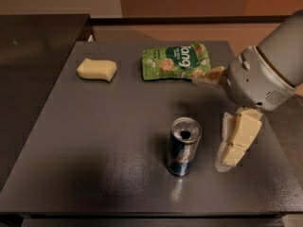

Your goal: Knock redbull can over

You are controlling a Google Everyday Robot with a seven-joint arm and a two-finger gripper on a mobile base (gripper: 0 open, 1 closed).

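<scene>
- The gripper (211,120) is found over the right part of the dark table (94,141), at about 3 o'clock from the table's centre.
- Its two cream fingers are seen spread well apart, so the jaws are recorded as open with nothing between them.
- The near finger (239,138) is angled down toward the tabletop. Whether its tip touches the surface cannot be told.
- The far finger (208,74) is seen at 12 o'clock from the near one, with its tip at the right edge of the green snack bag (175,60).
- Both fingers are carried by a rounded grey wrist (258,79), which enters from the 2 o'clock corner of the view.
- The redbull can (182,150) is found upright on the table, at 9 o'clock from the near finger, close beside it but apart.
- The can's silver top with its opening is turned up, and its blue and silver side faces the camera.
- The green snack bag is noted lying flat at 12 o'clock from the can, well apart from it.
- A pale yellow block (96,69) is noted at 10 o'clock from the can, toward the table's far left corner.
</scene>
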